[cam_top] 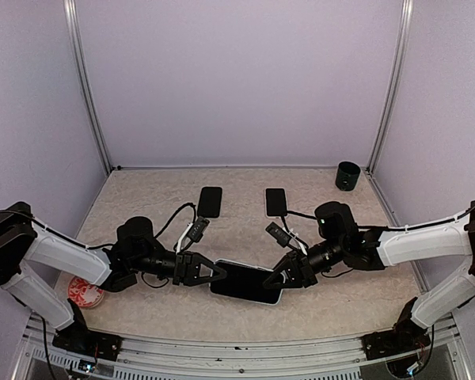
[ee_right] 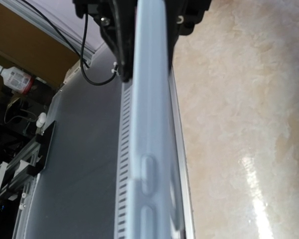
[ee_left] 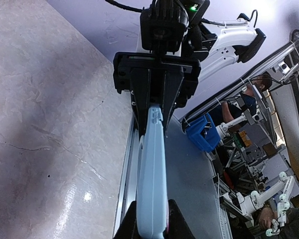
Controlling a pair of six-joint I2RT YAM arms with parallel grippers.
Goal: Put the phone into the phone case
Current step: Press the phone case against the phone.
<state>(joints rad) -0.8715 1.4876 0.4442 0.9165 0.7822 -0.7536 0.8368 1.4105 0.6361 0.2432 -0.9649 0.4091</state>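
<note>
A phone [cam_top: 249, 283] with a dark face and a pale rim hangs well above the table's front middle, held slightly tilted between both arms. My left gripper [cam_top: 218, 273] grips its left end. In the left wrist view the fingers [ee_left: 131, 226] press on both faces of the light blue phone case [ee_left: 152, 169], seen edge-on. My right gripper [cam_top: 279, 279] holds the right end. The right wrist view shows the case's side [ee_right: 149, 124] with its button bumps; that gripper's own fingers are in frame at the top. I cannot tell how fully the phone sits in the case.
Two dark flat slabs [cam_top: 210, 201] [cam_top: 275, 201] lie side by side at mid-table behind the grippers. A dark green cup [cam_top: 347, 175] stands at the back right corner. A red and white round thing [cam_top: 85, 291] lies at the front left by the left arm.
</note>
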